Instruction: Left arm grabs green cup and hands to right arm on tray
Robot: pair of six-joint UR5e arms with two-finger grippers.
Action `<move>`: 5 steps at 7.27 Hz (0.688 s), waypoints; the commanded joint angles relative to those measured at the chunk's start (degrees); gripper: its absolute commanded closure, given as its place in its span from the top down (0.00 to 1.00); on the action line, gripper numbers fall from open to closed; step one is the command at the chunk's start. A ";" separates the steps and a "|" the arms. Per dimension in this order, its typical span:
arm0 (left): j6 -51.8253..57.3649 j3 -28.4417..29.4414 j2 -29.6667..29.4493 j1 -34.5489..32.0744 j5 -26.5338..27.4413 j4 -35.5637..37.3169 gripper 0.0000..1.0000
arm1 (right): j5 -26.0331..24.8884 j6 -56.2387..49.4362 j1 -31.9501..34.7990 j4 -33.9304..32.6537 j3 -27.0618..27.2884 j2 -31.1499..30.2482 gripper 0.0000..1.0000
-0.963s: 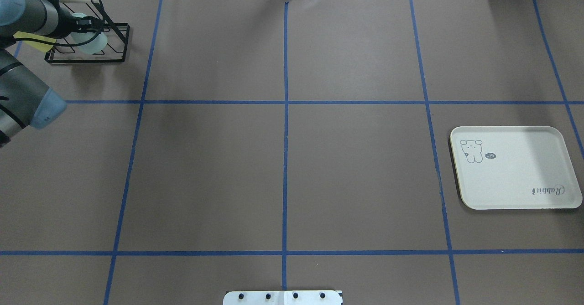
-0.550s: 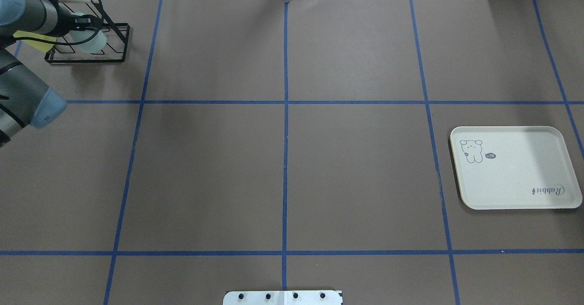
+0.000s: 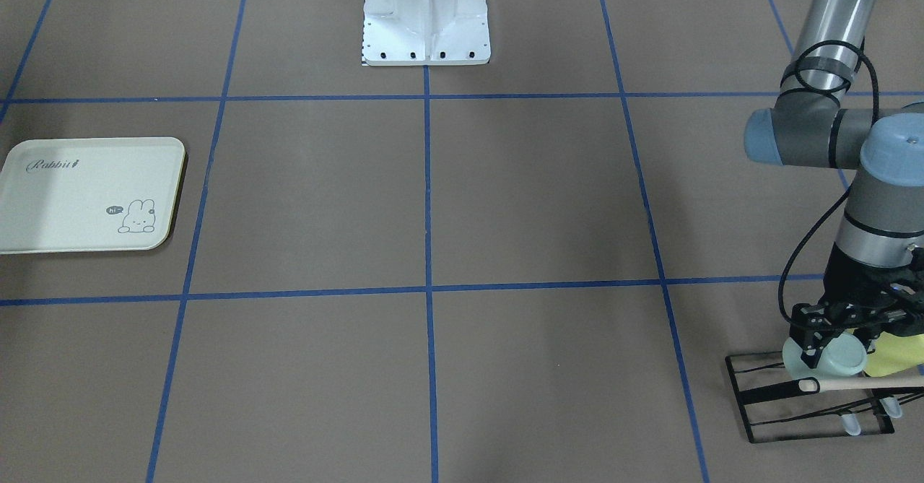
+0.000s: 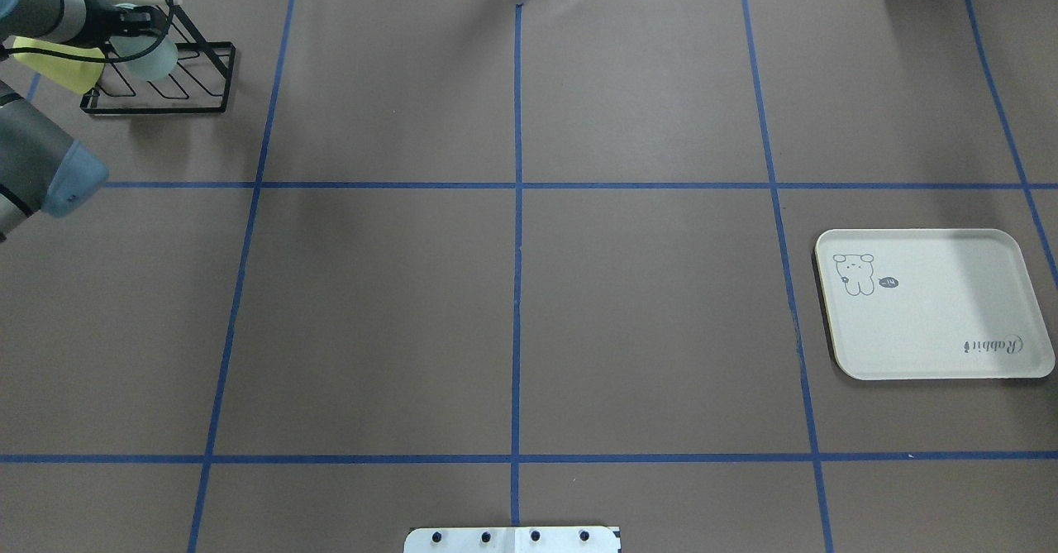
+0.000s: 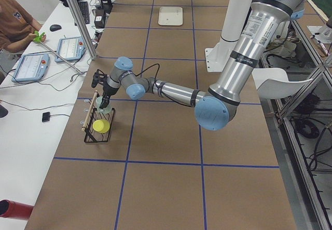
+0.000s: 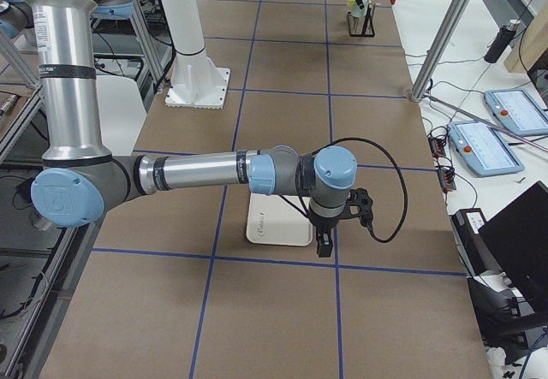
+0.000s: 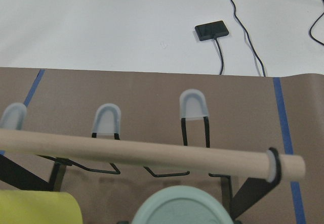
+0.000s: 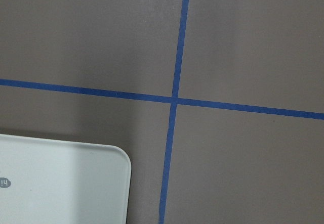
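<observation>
As to the green cup (image 3: 830,360): hangs at the table's far left corner, just above the rack (image 3: 771,395), tilted rather than upright, one round end turned toward the far edge and seen end-on at the bottom of the left wrist view; cannot say which end. Lies just beside the yellow cup (image 3: 899,353) on the side of the left edge, and close in front of the dowel (image 3: 866,382) spanning the rack's far side. Sits between the fingers of the left gripper (image 3: 831,344), closed on the cup to a wide gap, with one dark finger across its wall in the front-facing view and, as far as can be told, touching only the cup. Reached from above by the left arm (image 3: 884,201), wrist clearly tilted. Judged so: grasp made, cup not yet clear of the dowel, carry not yet begun. Stands well apart from the tray (image 3: 72,209), flat by the right edge, so has nearly the whole table to cross, left to right. Must meet there the right gripper (image 6: 325,240), hanging near the tray at the right end and pointing down. Shows only from the right-end camera, so cannot tell whether open or closed; its own wrist view gives just a tray corner and tape lines. By far nearer to the cup: the left arm.
</observation>
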 commanded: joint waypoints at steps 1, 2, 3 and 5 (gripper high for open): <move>-0.02 -2.27 -0.01 -1.95 -3.39 0.58 0.09 | -0.07 0.00 -0.02 0.09 0.22 0.00 1.00; -0.02 -4.55 0.43 -3.18 -6.20 0.85 0.09 | 0.10 0.00 -0.02 0.09 0.74 0.00 1.00; -0.02 -6.92 0.87 -4.14 -8.06 1.98 0.09 | -0.07 -0.09 -0.02 0.26 0.83 0.17 1.00; -0.02 -13.67 0.87 -4.94 -8.60 9.76 0.09 | -0.34 0.00 -0.99 0.26 1.80 0.61 1.00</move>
